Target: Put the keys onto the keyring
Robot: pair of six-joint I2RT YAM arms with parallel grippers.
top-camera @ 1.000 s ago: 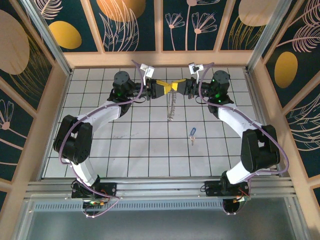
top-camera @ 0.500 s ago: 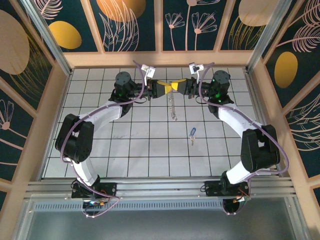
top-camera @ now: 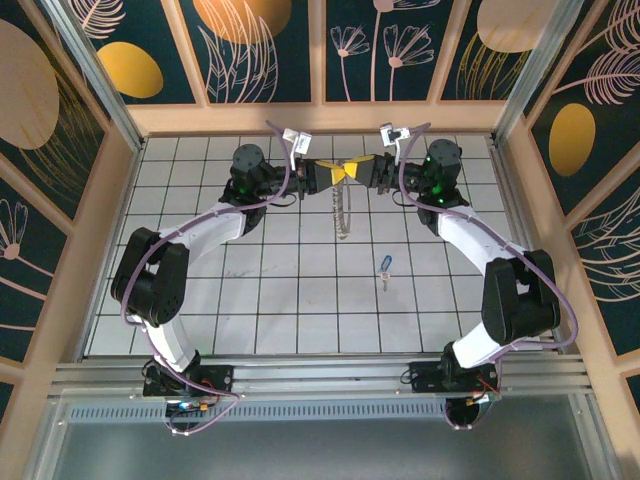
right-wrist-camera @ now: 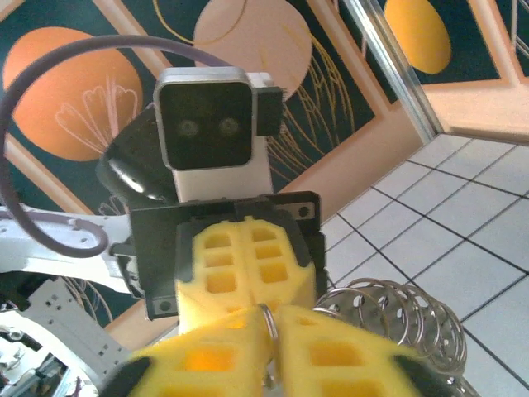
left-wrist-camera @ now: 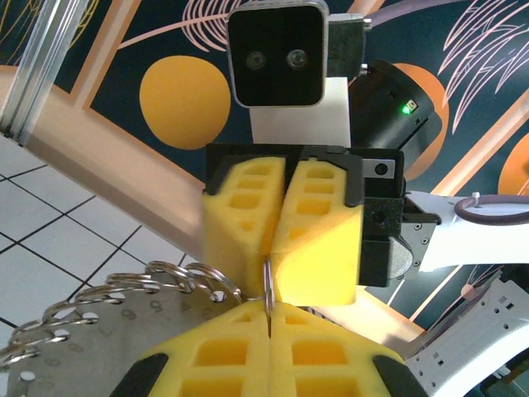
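In the upper middle of the frame, above the tiled bench [top-camera: 200,300], the left hand [top-camera: 333,172] is clamped tight on the keyring [top-camera: 343,212]. The right hand [top-camera: 351,171] meets it tip to tip, pads nearly together; whether they pinch I cannot tell. The chain hangs below, probably raised for threading, while the blue key [top-camera: 385,266] lies apart, lower right of centre.

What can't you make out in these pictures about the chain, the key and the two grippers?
Top view: upper end of the chain, hidden where the left gripper and right gripper meet.
Top view: the key, too small to show its hole.
Left wrist view: the chain's far links, cut off by the left edge.
Right wrist view: whether the right gripper pinches the chain; its fingers are blurred and cover it.
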